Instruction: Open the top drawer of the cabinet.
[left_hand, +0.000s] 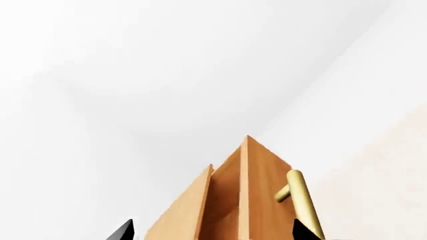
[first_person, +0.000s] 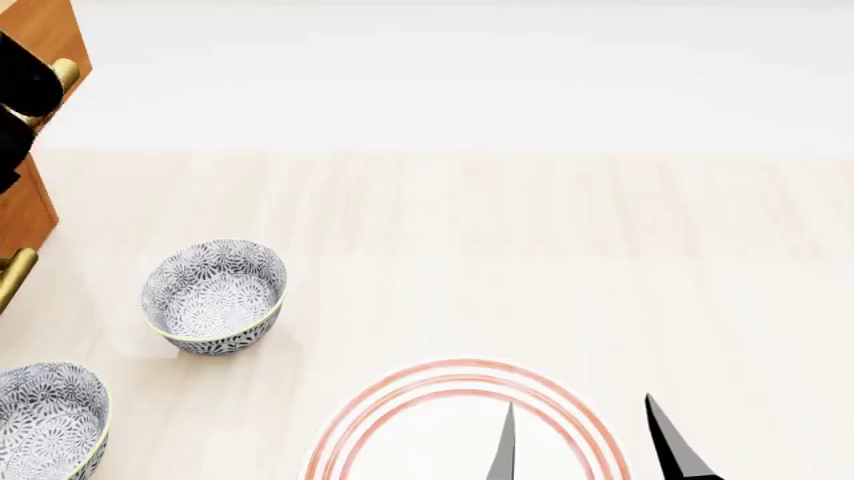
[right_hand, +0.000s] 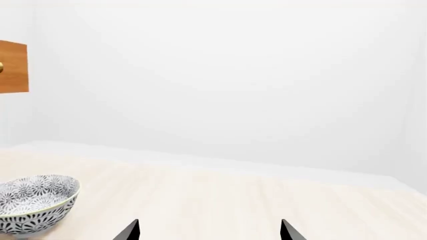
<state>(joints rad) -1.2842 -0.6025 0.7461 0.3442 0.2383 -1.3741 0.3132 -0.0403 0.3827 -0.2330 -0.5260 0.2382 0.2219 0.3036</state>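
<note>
Right gripper: I see my right gripper (first_person: 587, 440) low in the head view, its two dark fingertips (right_hand: 129, 231) spread wide with only the plate and table showing between them, so it is released and holding nothing.
Plate: a white plate with red rings (first_person: 400, 400) lies directly under the right gripper, its rim curving just to the left of the fingertips.
Table: the pale wood table (first_person: 534, 260) runs out beyond the right gripper to a white wall.
Bowls: one patterned bowl (first_person: 214, 297) sits well to the left of the right gripper, and a second patterned bowl (first_person: 47, 420) sits nearer me, further left, cut by the frame edge.
Left gripper: my left gripper (left_hand: 213, 232) is up at the cabinet; only its two dark tips show in the wrist view, standing apart.
Left grip state: the brass handle (left_hand: 303, 202) lies against one tip rather than between both, so I cannot tell whether it is grasped.
Top drawer: the top drawer (left_hand: 263, 185) is right in front of the left gripper, its front standing proud of the cabinet (left_hand: 183, 205) with a gap showing paler inner wood, so it is partly open.
Lower handle: a second brass handle (first_person: 14, 280) shows below the left arm, on the cabinet's lower front.
</note>
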